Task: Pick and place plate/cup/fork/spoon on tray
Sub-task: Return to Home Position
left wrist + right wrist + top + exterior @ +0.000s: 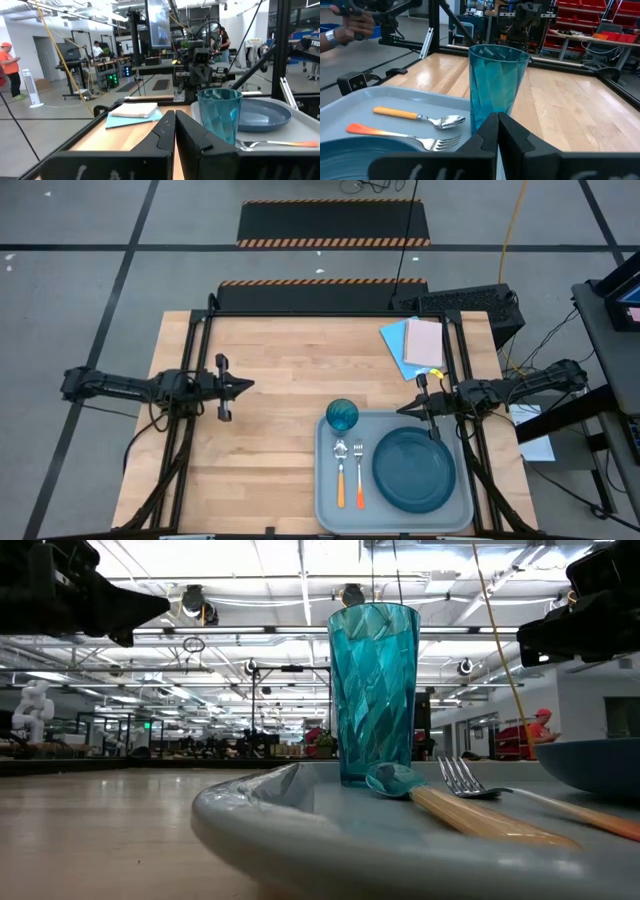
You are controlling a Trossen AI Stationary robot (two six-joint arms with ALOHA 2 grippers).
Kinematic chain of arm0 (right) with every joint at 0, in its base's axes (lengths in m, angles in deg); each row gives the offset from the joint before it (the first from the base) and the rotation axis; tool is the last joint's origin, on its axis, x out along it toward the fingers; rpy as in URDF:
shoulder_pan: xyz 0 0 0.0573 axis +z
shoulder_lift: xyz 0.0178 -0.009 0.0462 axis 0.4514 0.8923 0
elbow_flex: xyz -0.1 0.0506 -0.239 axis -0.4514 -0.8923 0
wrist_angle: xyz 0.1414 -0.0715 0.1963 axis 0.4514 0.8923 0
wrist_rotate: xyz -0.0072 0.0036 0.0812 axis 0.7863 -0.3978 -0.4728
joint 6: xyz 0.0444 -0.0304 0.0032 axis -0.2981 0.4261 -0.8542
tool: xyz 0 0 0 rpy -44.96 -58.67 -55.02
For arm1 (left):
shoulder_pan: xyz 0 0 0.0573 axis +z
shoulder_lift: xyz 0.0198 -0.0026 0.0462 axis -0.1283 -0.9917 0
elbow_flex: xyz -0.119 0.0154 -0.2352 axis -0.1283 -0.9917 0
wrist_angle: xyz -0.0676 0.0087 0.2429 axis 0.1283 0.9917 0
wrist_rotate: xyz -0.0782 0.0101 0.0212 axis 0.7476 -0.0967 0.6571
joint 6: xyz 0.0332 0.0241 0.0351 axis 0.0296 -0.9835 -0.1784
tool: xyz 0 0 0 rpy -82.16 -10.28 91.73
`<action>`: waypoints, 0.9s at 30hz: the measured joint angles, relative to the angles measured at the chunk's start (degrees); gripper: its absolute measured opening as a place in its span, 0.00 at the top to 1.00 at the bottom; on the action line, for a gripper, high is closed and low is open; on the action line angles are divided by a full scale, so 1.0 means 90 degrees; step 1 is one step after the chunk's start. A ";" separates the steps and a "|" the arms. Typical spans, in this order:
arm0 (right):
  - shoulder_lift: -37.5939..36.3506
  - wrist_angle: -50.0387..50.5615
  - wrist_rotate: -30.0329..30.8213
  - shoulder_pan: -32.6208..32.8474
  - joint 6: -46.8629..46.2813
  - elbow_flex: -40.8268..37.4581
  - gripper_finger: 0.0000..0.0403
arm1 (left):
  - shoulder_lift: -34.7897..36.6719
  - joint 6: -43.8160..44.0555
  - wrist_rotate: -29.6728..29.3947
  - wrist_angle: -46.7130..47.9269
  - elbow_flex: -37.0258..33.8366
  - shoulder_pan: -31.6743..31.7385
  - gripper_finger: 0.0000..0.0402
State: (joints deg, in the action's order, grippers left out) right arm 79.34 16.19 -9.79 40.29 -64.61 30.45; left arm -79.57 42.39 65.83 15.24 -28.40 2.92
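The pale grey-blue tray, rectangular with rounded corners and a raised rim, lies on the wooden tabletop and carries all four dishes. The round dark teal-blue plate, widest of them, fills the tray's right part. The cup, a translucent teal tumbler with faceted sides, stands upright in the tray's far left corner. Between cup and plate lie the spoon and the fork, side by side, silver heads toward the cup and orange handles pointing to the near edge.

The left hand hangs over bare wood well left of the tray, fingers together. The right hand sits just above the tray's far edge beside the plate, fingers also closed on nothing.

A blue sheet and a pink sheet lie at the far right corner.
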 joint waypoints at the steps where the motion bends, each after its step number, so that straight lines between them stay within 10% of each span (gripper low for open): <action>1: 0.0000 0.0000 0.0000 0.0000 0.0000 0.0000 1.00 | 0.0045 0.0000 0.0000 0.0053 0.0000 0.0000 0.96; 27: 0.0000 0.0000 0.0000 0.0000 -0.0325 0.0000 1.00 | 0.1500 -0.0139 -0.0034 0.1782 0.0002 0.0000 0.96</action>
State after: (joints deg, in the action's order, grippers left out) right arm 79.34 16.19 -9.80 40.29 -67.54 30.45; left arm -66.08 41.13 65.52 31.28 -28.38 2.92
